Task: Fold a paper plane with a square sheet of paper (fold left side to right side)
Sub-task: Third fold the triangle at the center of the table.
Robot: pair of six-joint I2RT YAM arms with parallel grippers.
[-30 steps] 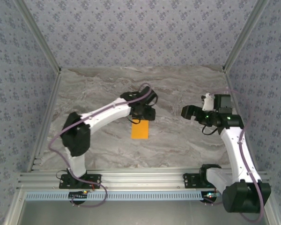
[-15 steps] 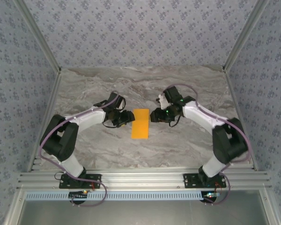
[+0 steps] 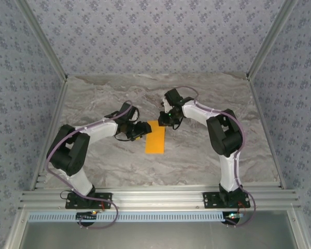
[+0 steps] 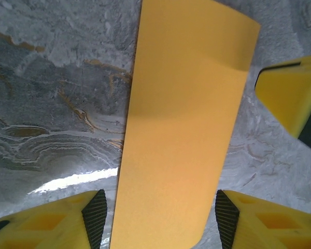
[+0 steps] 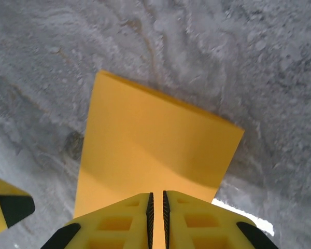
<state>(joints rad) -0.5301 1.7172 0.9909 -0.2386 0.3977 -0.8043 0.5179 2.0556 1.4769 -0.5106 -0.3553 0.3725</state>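
Observation:
The square sheet of paper [image 3: 155,137] lies flat on the marble table as a narrow orange-yellow rectangle; it has no plane shape. My left gripper [image 3: 139,129] sits low at the paper's upper left. In the left wrist view this left gripper [image 4: 160,220] is open, its black pads [image 4: 96,218] standing either side of the paper [image 4: 181,129]. My right gripper [image 3: 167,118] is at the paper's far end. In the right wrist view the right gripper [image 5: 156,207] has its jaws drawn together to a thin slit, right above the paper [image 5: 150,140].
The marble table [image 3: 207,155] is fenced by metal rails and patterned walls. The right gripper's yellow finger [image 4: 290,96] shows at the right edge of the left wrist view. The two grippers are close together at the paper's far end.
The right arm swung in from the right to the paper's far end and its jaws closed. The left gripper moved from the paper's far end to its left side.

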